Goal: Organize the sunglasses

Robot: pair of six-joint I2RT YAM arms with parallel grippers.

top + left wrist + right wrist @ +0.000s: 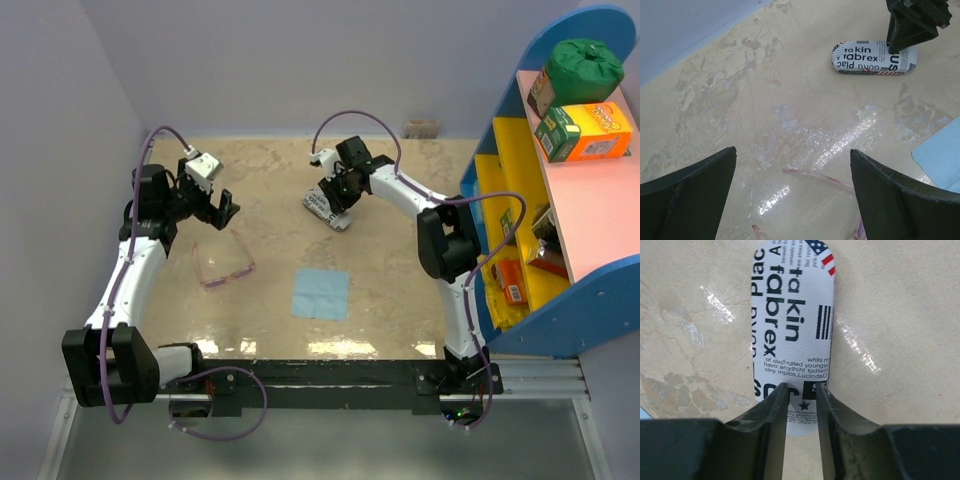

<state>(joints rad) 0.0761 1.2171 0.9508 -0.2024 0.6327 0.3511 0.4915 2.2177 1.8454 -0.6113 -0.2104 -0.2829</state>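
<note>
Hung left jaws wide above the sunglasses on the surface. Held right jaws narrow over the flag-print case end, possibly touching it.

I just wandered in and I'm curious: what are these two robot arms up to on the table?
They are tidying up a pair of sunglasses. The left gripper hangs wide open over the sunglasses, which lie flat on the table. The right gripper is down at one end of the printed glasses case, jaws set narrow; whether it grips the case is unclear. The case looks closed. A blue cloth lies nearby, untouched.
</note>
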